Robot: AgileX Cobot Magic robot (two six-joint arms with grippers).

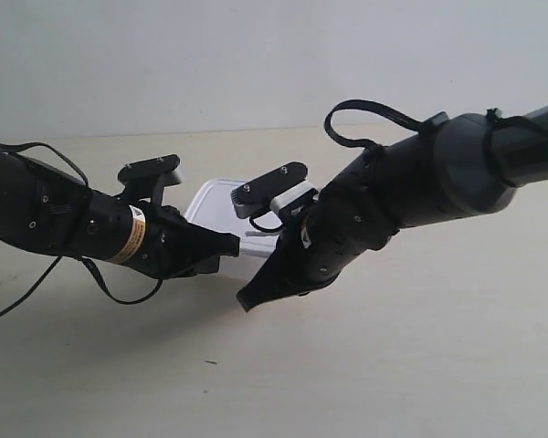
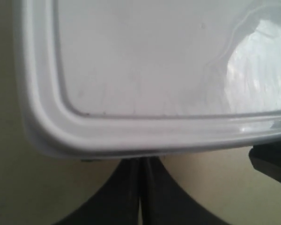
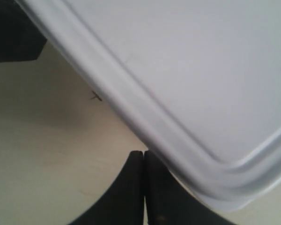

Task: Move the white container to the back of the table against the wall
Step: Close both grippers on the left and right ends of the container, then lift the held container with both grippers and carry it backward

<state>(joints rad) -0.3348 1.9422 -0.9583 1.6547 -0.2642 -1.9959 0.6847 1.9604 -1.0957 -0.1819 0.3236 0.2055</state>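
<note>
Exterior: white container lies flat mid-table, lid up, with the wall at 12 o'clock, well apart. The arms cover it, so its long axis is unreadable.

Left wrist: left gripper pinched closed, empty, tips just under a straight lid edge.

Right wrist: right gripper likewise closed, empty, at a rounded corner.

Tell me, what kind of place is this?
Probably a robot test lab. Two black robot arms, one at the exterior view's left and one at its right, reach over a wide pale beige table before a plain grey-white wall, beside a small white rectangular plastic container.
</note>
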